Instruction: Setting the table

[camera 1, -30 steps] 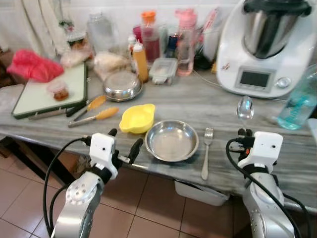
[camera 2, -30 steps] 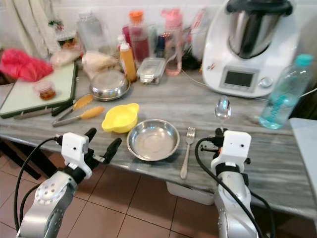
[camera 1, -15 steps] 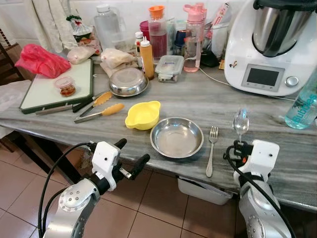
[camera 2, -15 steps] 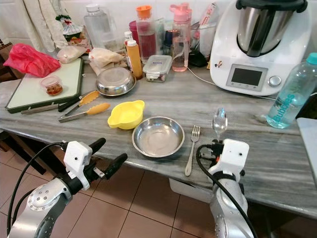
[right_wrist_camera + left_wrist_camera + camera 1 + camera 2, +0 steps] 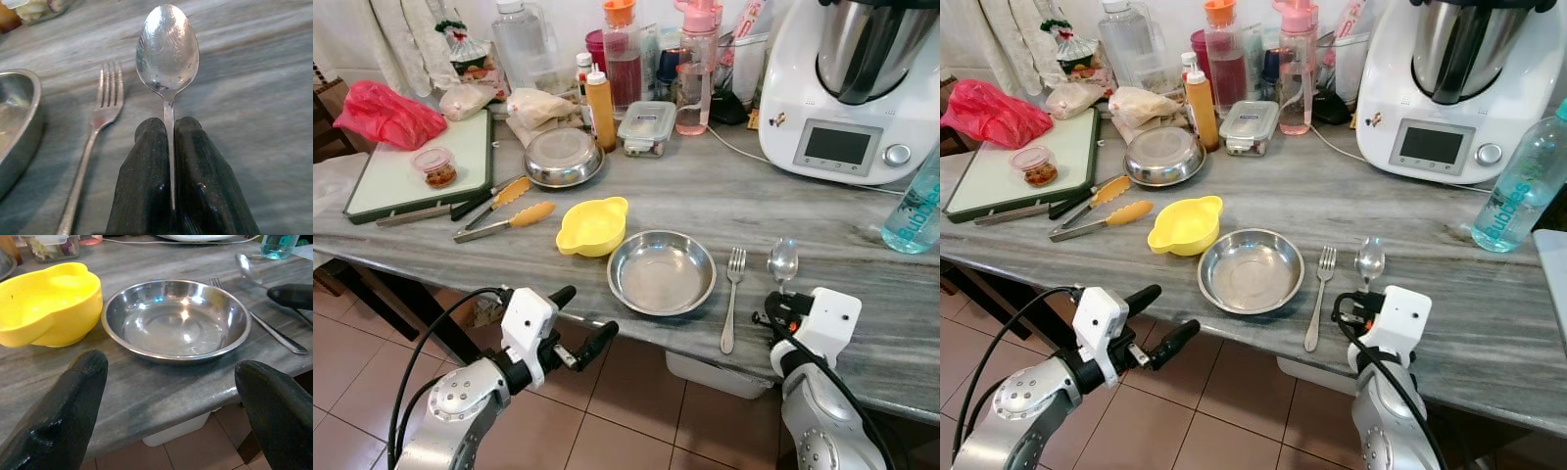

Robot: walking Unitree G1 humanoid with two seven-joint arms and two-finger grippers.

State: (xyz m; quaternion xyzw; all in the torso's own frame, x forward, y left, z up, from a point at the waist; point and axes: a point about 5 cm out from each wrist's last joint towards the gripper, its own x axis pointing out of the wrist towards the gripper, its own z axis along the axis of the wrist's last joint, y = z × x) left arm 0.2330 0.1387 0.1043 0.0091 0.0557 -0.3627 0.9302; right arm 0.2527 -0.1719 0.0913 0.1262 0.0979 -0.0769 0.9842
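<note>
i see my right gripper (image 5: pixel 167 147) pinching the spoon (image 5: pixel 167 49) by its handle, lower right of the head view, bowl sticking out just beyond the fingertips beside the fork (image 5: pixel 730 308). left gripper (image 5: pixel 579 321) gapes, holding nothing.

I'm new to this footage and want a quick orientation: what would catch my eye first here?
The right tool pinches a spoon by its handle, bowl forward, low over the grey counter just right of the fork. Left of the fork sits an empty steel plate, with a bright yellow bowl beside it. The left tool hangs open just in front of the counter's front edge, facing the plate.
</note>
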